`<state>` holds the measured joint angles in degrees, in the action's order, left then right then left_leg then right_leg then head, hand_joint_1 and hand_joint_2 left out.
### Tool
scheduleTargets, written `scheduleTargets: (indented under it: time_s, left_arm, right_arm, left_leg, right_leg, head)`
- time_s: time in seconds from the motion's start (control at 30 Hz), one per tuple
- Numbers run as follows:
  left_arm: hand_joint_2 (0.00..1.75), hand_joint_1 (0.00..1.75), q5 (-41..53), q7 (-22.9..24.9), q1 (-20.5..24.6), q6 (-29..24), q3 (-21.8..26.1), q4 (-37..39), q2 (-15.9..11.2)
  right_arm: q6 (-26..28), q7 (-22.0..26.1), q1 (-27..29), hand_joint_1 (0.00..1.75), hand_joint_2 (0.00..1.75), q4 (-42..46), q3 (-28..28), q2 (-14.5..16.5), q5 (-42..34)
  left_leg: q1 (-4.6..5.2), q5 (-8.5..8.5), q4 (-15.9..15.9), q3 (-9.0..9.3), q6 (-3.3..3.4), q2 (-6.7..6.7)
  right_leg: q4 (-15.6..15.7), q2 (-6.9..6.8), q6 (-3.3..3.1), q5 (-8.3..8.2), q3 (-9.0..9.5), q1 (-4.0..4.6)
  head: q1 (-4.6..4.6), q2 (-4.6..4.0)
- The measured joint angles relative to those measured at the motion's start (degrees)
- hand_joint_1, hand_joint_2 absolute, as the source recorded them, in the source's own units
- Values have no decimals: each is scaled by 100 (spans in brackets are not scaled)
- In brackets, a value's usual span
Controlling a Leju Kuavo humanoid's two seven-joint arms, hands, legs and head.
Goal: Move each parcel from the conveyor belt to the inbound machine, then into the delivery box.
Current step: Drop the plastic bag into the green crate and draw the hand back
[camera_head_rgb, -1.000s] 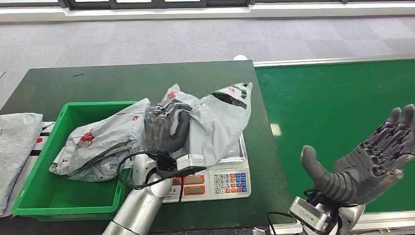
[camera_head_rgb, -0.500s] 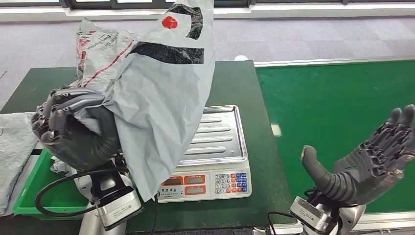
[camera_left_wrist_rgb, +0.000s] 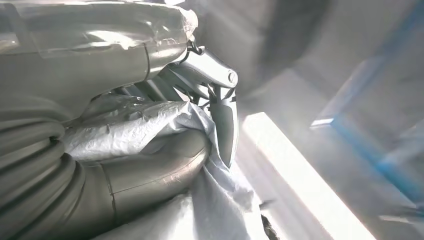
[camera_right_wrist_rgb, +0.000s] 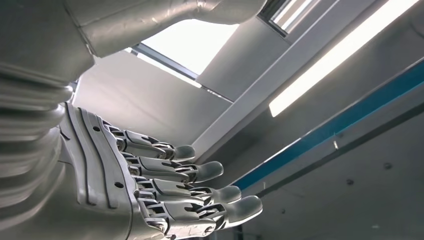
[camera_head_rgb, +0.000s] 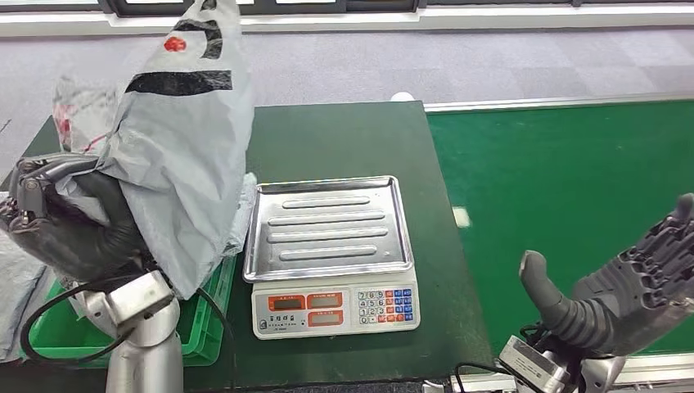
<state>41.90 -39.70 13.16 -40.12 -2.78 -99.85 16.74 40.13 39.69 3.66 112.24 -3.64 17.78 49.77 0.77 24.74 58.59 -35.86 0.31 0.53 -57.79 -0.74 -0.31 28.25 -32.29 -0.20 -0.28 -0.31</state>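
I see a crinkled, glossy grey plastic parcel. Beside it, the scale has a ribbed, shiny metal tray.

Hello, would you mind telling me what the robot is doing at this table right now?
The robot's left hand grips a grey plastic parcel and holds it up in the air above the green box, to the left of the scale. The scale's metal tray is bare. The right hand is open, palm up, over the green conveyor belt, holding nothing. More grey bags lie at the far left edge of the table.
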Motion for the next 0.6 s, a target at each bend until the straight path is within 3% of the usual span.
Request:
scheduleTargets:
  time_s: [0.2, 0.6]
  left_arm:
    - [175, 175, -332, -9, -110, 6, 826, 914, -13]
    - [175, 175, -390, -40, -233, 4, 1631, 1601, -25]
  right_arm:
    - [0, 20, 119, 0, 175, 102, -49, 8, -4]
    - [0, 25, 154, 0, 175, 111, -71, 13, 12]
  left_leg:
    - [0, 0, 0, -1, 0, 4]
    - [1, 2, 0, -2, 2, 4]
  right_leg:
    - [0, 1, 0, -1, 0, 0]
    - [0, 2, 0, 0, -3, -2]
  head:
    - [2, 0]
    - [2, 0]
